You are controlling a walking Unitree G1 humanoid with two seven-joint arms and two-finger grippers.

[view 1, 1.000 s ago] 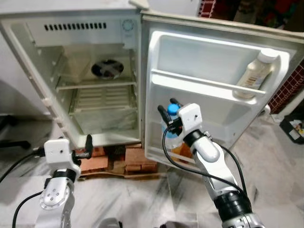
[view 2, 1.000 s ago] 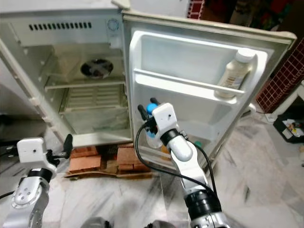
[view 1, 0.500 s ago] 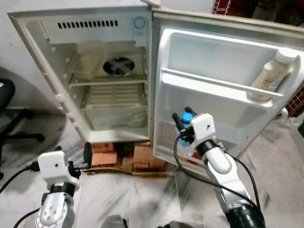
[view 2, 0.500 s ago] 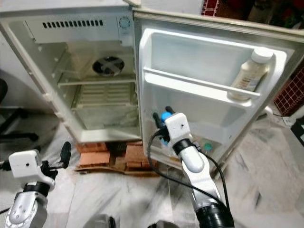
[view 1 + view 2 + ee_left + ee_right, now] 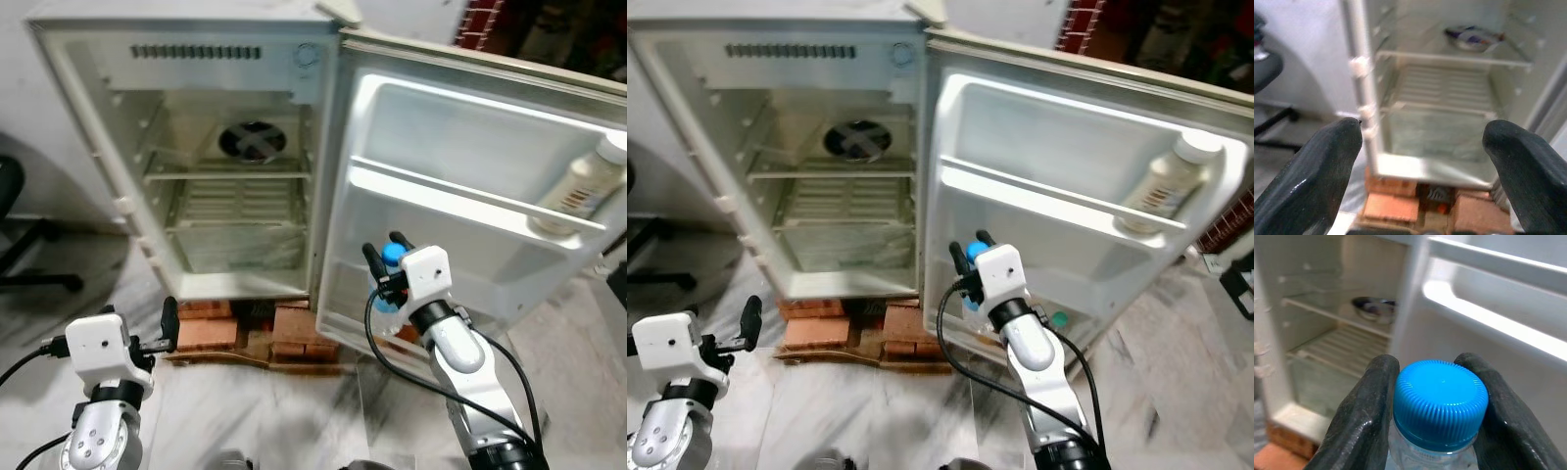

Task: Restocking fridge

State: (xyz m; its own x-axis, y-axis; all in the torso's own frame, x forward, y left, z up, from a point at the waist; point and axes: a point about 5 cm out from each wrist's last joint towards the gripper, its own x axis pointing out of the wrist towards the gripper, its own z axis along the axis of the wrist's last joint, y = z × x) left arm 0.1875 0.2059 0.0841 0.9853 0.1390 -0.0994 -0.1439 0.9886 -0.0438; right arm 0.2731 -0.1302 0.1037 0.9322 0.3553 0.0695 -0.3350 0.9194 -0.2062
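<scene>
The small fridge [image 5: 98, 147] stands open with its door [image 5: 470, 127] swung to the right. My right gripper [image 5: 385, 258] is shut on a clear bottle with a blue cap [image 5: 1441, 400], held at the door's lower shelf [image 5: 358, 328]. The black fingers [image 5: 1362, 418] clamp the bottle just under the cap. A cream bottle [image 5: 586, 186] stands in the door's upper rack at the right. My left gripper [image 5: 1422, 147] is open and holds nothing, low at the left, pointing at the fridge interior. A dark bowl [image 5: 253, 142] sits on the top inner shelf.
The fridge rests on red bricks [image 5: 206, 331] over a marble floor [image 5: 265, 411]. A black chair base [image 5: 29, 250] stands at the far left. A dark object [image 5: 1241, 289] lies on the floor at the far right.
The whole picture has shifted, so the camera moved; the fridge now sits further right in view. My right gripper stays shut on the bottle by the door's lower shelf. The left arm has moved a little at about the same height.
</scene>
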